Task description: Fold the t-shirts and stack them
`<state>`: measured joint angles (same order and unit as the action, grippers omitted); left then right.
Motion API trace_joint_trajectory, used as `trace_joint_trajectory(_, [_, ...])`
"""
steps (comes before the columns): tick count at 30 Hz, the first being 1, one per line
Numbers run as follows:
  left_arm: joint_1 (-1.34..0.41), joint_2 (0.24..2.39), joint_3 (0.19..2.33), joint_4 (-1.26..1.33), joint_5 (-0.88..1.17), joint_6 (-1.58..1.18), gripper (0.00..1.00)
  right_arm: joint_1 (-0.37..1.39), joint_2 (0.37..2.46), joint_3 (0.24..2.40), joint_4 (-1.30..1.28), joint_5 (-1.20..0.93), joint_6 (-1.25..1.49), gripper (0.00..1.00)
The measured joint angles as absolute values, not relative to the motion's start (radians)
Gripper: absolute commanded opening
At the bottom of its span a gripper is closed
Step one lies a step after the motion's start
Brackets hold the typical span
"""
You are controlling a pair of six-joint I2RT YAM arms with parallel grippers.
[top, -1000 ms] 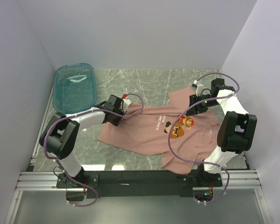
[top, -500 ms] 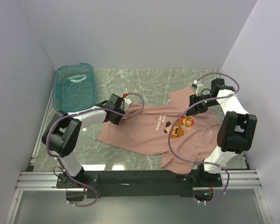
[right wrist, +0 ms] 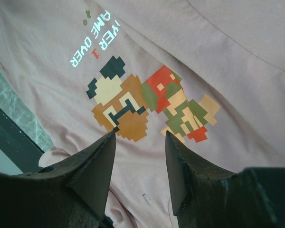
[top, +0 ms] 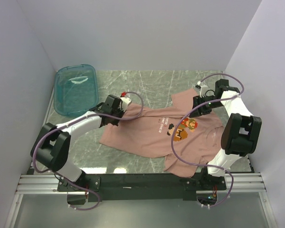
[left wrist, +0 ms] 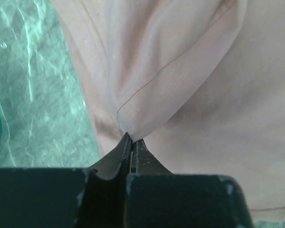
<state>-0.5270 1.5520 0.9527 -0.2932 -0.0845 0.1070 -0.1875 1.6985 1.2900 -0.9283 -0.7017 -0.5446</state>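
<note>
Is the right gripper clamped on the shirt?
No, the right gripper hangs open above the shirt, with nothing between its fingers.

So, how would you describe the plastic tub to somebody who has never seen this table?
Start from the grey-green marbled table and go to its far left corner. There sits a teal tub, see-through, shallow, with rounded corners. Unlike it, the pink t-shirt, its only neighbour, is soft cloth spread mid-table.
</note>
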Motion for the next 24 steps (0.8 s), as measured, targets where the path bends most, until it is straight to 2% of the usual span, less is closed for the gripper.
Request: trace_joint_trajectory(24, [-0.527,1.385,0.834,-0.302,-0.115,0.057,0.0,-0.187,1.882,1.541,-0.988,-0.721,-0.516,0.53])
